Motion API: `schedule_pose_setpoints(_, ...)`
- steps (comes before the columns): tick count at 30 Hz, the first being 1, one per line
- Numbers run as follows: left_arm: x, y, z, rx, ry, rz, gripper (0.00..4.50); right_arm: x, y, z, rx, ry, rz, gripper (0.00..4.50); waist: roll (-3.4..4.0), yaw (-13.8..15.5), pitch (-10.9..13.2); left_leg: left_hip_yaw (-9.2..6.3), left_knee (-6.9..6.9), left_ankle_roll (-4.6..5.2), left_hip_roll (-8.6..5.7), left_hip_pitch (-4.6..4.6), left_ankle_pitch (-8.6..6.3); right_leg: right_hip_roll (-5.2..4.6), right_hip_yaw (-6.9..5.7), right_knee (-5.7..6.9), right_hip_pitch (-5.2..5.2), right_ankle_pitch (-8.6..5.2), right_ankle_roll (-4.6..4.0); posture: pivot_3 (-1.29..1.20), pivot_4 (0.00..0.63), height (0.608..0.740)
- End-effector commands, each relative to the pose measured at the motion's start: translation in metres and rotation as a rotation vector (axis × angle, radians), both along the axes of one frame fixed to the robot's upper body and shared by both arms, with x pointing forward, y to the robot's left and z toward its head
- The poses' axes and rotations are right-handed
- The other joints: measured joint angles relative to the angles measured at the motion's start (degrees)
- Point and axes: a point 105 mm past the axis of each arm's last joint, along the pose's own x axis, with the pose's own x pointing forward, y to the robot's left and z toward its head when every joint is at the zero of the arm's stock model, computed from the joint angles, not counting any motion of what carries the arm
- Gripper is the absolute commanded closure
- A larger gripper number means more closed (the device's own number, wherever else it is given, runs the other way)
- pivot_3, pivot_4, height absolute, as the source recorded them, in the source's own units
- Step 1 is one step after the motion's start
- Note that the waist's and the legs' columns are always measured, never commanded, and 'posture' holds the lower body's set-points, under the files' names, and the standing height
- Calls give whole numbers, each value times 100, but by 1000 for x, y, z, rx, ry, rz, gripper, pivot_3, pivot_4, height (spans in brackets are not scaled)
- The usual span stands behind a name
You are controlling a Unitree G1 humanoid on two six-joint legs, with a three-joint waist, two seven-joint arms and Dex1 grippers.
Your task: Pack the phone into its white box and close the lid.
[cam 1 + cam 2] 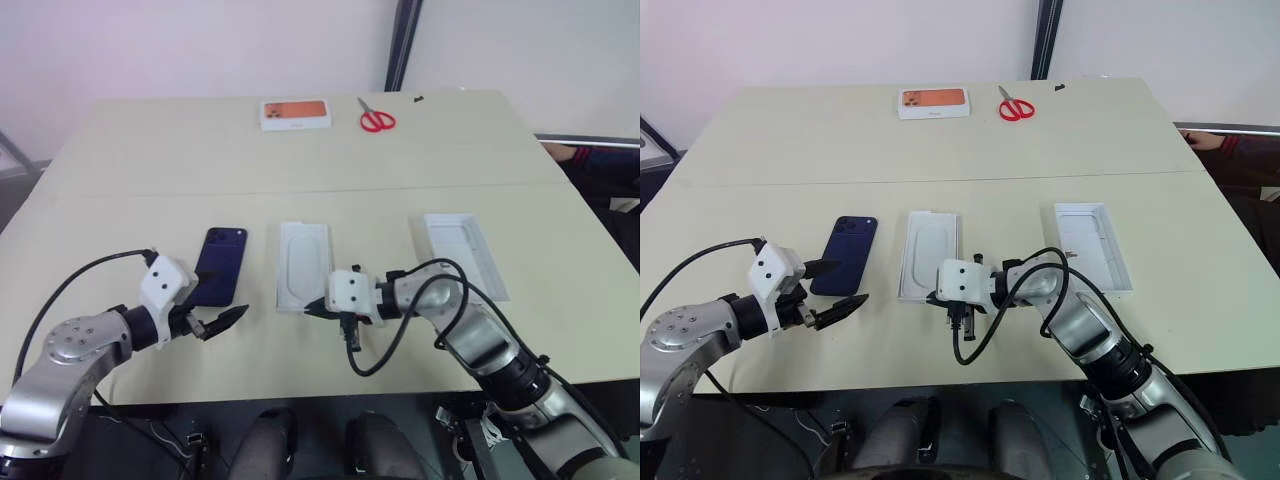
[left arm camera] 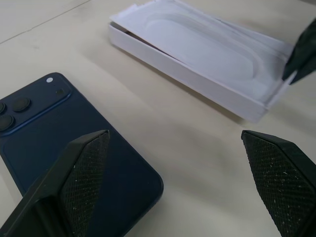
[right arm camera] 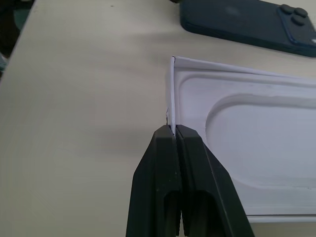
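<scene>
The dark blue phone lies camera side up on the table, left of centre. My left gripper stands open at the phone's near end, one finger over its corner, holding nothing. Right of the phone sits the white box with a thin white card with a raised oval lying on top of it. My right gripper is shut on the card's thin upturned edge at the middle of the near short end. The lid, an all-white tray, lies open side up further right.
A white box with an orange phone picture and red scissors lie at the table's far side. A person's sleeve shows past the right edge. A seam crosses the table behind the task's things.
</scene>
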Motion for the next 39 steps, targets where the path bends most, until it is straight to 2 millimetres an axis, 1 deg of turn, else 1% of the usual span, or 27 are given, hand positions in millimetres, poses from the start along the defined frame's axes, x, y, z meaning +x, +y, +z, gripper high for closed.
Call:
schedule_pose_setpoints(1, 0, 4, 8, -2, -33, 16, 0, 1, 6, 8, 13, -33, 18, 4470, 0, -4, 0, 0, 0, 0, 0, 0, 0, 0, 0, 0, -1, 0, 0, 0, 150, 740)
schedule_pose_setpoints(2, 0, 4, 8, -2, -34, 20, 0, 0, 5, 8, 9, -31, 21, 4470, 0, -6, 0, 0, 0, 0, 0, 0, 0, 0, 0, 0, -1, 0, 0, 0, 150, 740)
schedule_pose_setpoints(3, 0, 5, 8, -1, -34, 24, 0, 0, 5, 8, 4, -27, 28, 4212, 0, -9, 0, 0, -1, 0, 0, 0, 0, 0, 1, 0, -1, 0, 0, 0, 150, 740)
schedule_pose_setpoints(5, 0, 6, 7, -2, -34, 33, 0, -3, 5, 10, 7, -21, 44, 3508, 0, -7, 0, 0, -1, 0, 0, 0, 0, 0, 0, 0, -1, 0, 0, 0, 150, 740)
schedule_pose_setpoints(7, 0, 9, 8, -9, -36, 51, 0, -1, 6, 18, 44, -34, 40, 2586, 0, -8, 0, 0, -1, 0, 0, 0, 0, 0, 0, 0, -1, 0, 0, 0, 150, 740)
schedule_pose_setpoints(8, 0, 11, 9, -13, -36, 63, 0, 1, 7, 24, 73, -37, 27, 1966, 0, -9, 0, 0, -1, 0, 0, 0, 0, 0, 0, 1, -1, 0, 0, 0, 150, 740)
schedule_pose_setpoints(10, 3, 16, 11, -29, -35, 97, 0, 8, 10, 37, 138, -23, -9, 1000, 0, -11, 0, 0, -1, 0, 0, 0, 0, 0, 1, 1, -1, 0, 0, 0, 150, 740)
schedule_pose_setpoints(13, 9, 27, 18, -95, -29, 186, 0, 20, 18, 55, 214, 3, -62, 1000, 0, -19, 0, -1, -1, 0, 0, 0, 0, 1, 1, 5, -4, 0, 0, 0, 150, 740)
schedule_pose_setpoints(14, 13, 32, 21, -142, -14, 227, 0, 27, 21, 58, 225, 6, -98, 1277, 0, -17, 0, -1, -1, 0, 0, 0, 0, 2, 0, 6, -5, 0, 0, 0, 150, 740)
schedule_pose_setpoints(16, 20, 42, 23, -231, 32, 312, 0, 40, 28, 60, 222, 12, -157, 2045, 0, -17, 0, -2, 1, 0, 0, 1, 0, 2, -1, 8, -5, 0, 0, 0, 150, 740)
schedule_pose_setpoints(19, 32, 67, 18, -284, 105, 476, 0, 50, 47, 60, 197, 1, -182, 3587, -1, -20, -1, -3, 3, -1, 0, 2, 1, 3, -3, 11, -12, 0, 1, 0, 150, 740)
schedule_pose_setpoints(20, 35, 72, 18, -301, 128, 513, 0, 52, 53, 60, 192, -4, -183, 4172, -1, -26, -1, -3, 3, -2, -1, 2, 1, 4, -3, 12, -16, 1, 1, 0, 150, 740)
schedule_pose_setpoints(21, 37, 76, 17, -316, 147, 543, 0, 54, 59, 60, 186, -11, -185, 4436, -2, -31, -1, -2, 4, -3, -2, 2, 2, 4, -3, 14, -19, 1, 1, 0, 150, 740)
schedule_pose_setpoints(23, 43, 83, 17, -350, 194, 596, 0, 57, 71, 58, 169, -36, -194, 4436, -2, -35, -1, -2, 5, -13, -2, 1, 8, 4, -3, 18, -24, 1, 2, 0, 150, 740)
schedule_pose_setpoints(25, 49, 87, 13, -358, 277, 631, 0, 58, 84, 51, 109, -107, -172, 4436, -5, -37, -3, -3, 5, -21, -2, 1, 13, 5, -3, 24, -28, 1, 2, 0, 150, 740)
schedule_pose_setpoints(28, 54, 84, 13, -372, 334, 634, 0, 63, 96, 45, 72, -146, -176, 4436, -6, -54, -4, -3, 7, -33, -3, 1, 19, 6, -3, 26, -35, 1, 2, 0, 150, 740)
schedule_pose_setpoints(31, 62, 71, 9, -373, 402, 599, 0, 61, 112, 40, 42, -170, -142, 4436, -8, -57, -3, -3, 6, -43, -3, 0, 26, 6, -3, 26, -39, 1, 2, 0, 150, 740)
schedule_pose_setpoints(33, 61, 61, -1, -351, 494, 564, 0, 59, 119, 35, 1, -199, -120, 4436, -8, -58, -4, -3, 6, -45, -3, 0, 26, 6, -3, 27, -39, 1, 2, 0, 150, 740)
schedule_pose_setpoints(34, 61, 57, -5, -343, 525, 551, 0, 59, 120, 32, -19, -211, -112, 4436, -8, -60, -4, -3, 6, -45, -3, 0, 26, 6, -2, 27, -39, 1, 2, 0, 150, 740)
schedule_pose_setpoints(36, 63, 47, -5, -429, 583, 510, 0, 58, 122, 27, -53, -239, -96, 4436, -7, -52, -4, -3, 6, -45, -3, 0, 27, 6, -3, 28, -39, 1, 2, 0, 150, 740)
schedule_pose_setpoints(38, 61, 35, -7, -468, 654, 455, 0, 58, 122, 23, -81, -261, -83, 4436, -9, -37, -6, -4, 7, -46, -4, 1, 27, 6, -5, 31, -39, 1, 2, 0, 150, 740)
schedule_pose_setpoints(39, 60, 31, -8, -471, 670, 443, 0, 58, 122, 22, -87, -266, -80, 4436, -10, -38, -6, -5, 9, -46, -4, 1, 27, 6, -5, 31, -39, 1, 3, 0, 150, 740)
